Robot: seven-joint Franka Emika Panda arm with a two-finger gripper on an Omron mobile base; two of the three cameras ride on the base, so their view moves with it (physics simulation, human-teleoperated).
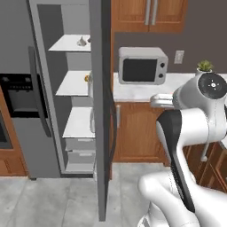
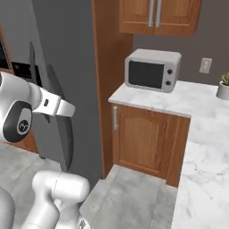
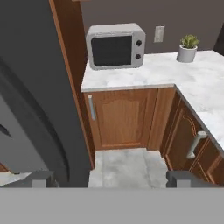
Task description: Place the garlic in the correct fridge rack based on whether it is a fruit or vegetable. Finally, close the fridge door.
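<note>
The garlic point(image 1: 82, 41) is a small off-white bulb lying on the top shelf inside the open fridge. On the middle shelf below sits a small orange fruit point(image 1: 87, 78). The fridge door point(image 1: 100, 133) stands wide open, edge-on in the left base view. From the right it is a broad grey panel point(image 2: 71, 67) with a dark handle point(image 2: 61, 125). In the hand view my gripper point(image 3: 112, 179) is open and holds nothing, with its fingertips point(image 3: 41, 178) far apart. It hangs just outside the door's outer face point(image 3: 30, 65), well away from the garlic.
The fridge's other door point(image 1: 17, 93) with the black dispenser is shut at the left. A microwave point(image 1: 142, 65) and a potted plant point(image 1: 204, 66) stand on the marble counter point(image 3: 192, 83) to the right. Wooden cabinets point(image 3: 120, 116) line the wall under it.
</note>
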